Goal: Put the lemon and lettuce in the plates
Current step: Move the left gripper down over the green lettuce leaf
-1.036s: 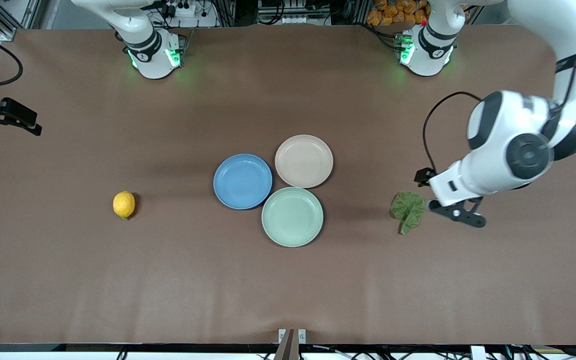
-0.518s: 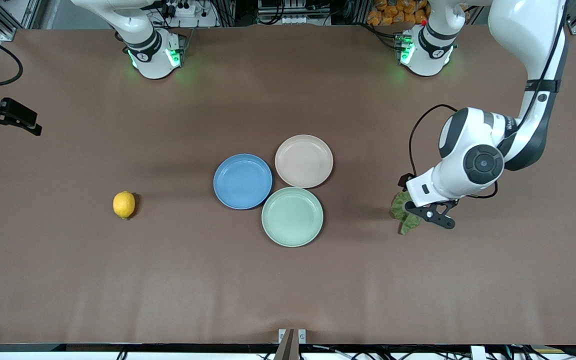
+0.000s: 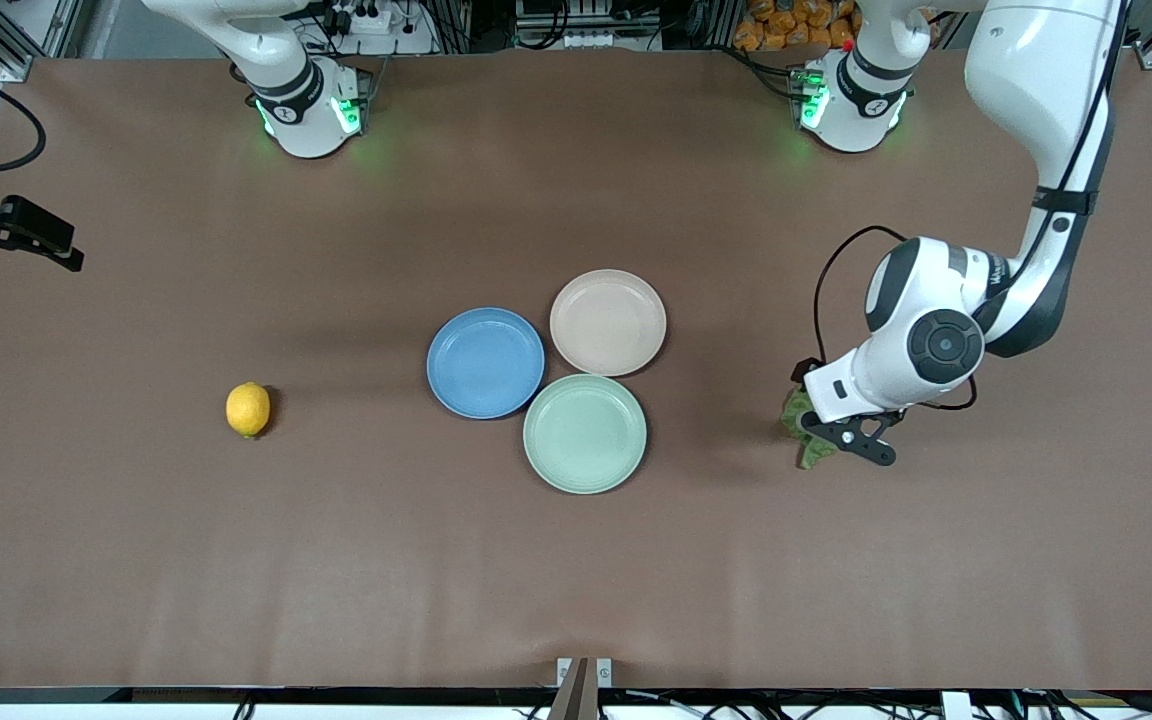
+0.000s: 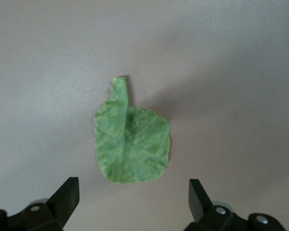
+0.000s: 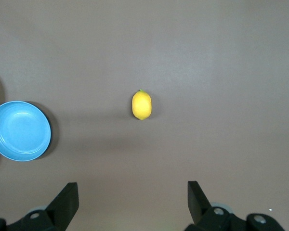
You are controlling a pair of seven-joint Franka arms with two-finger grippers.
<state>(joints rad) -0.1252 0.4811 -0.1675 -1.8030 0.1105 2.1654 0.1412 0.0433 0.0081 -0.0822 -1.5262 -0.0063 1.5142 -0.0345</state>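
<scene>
while neither item has yet reached a dish, the lemon [image 3: 248, 409] lies bare on the table [image 3: 576, 560] toward the right arm's end, well apart from the plates, and the lettuce [image 3: 806, 440] lies flat on the table toward the left arm's end, also well apart from them. both halves of the task therefore remain. the blue plate [image 3: 485, 362] and the beige-pink plate [image 3: 608, 322] sit touching near mid-table, both empty; a mint-green plate [image 3: 585, 433] sits against them, nearer the front camera, also empty. the left gripper [image 4: 134, 199] hangs over the lettuce with its fingers spread wide and nothing between them, so this reads as the approach before a first pick. the right gripper [image 5: 133, 202], high over the table near the lemon, has its fingers likewise apart and empty; that arm appears to wait. the lettuce shows as a crinkled dull green leaf with pale veins and a short stem, thin and probably floppy. the lemon is a small yellow oval, smooth, likely to roll if nudged.
</scene>
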